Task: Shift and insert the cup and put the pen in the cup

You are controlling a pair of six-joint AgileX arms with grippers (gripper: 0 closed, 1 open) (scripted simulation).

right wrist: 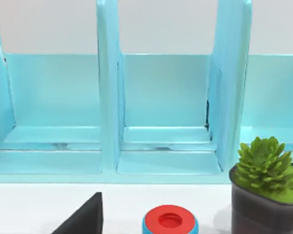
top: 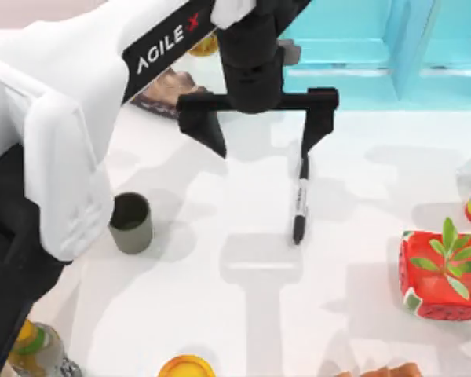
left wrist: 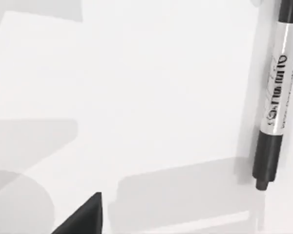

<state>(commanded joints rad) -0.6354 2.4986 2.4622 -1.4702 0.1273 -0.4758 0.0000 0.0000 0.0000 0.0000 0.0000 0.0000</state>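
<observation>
The left gripper (top: 263,141) is spread wide over the slim black white-banded pen (top: 300,203), whose top end is hidden behind one finger. The olive-grey cylindrical cup (top: 130,222) is parked well left, partly covered by the arm.

The surface (top: 243,314) lies bare between the cup (top: 131,222), near the left edge, and the pen (top: 300,206) at mid-surface, so a hand could pass there. The left hand (top: 261,137) hangs spread over the pen's far end. Obstacles ring the edges: a turquoise rack (top: 361,55) along the far edge and a red strawberry-patterned box (top: 443,275) by the right edge.
</observation>
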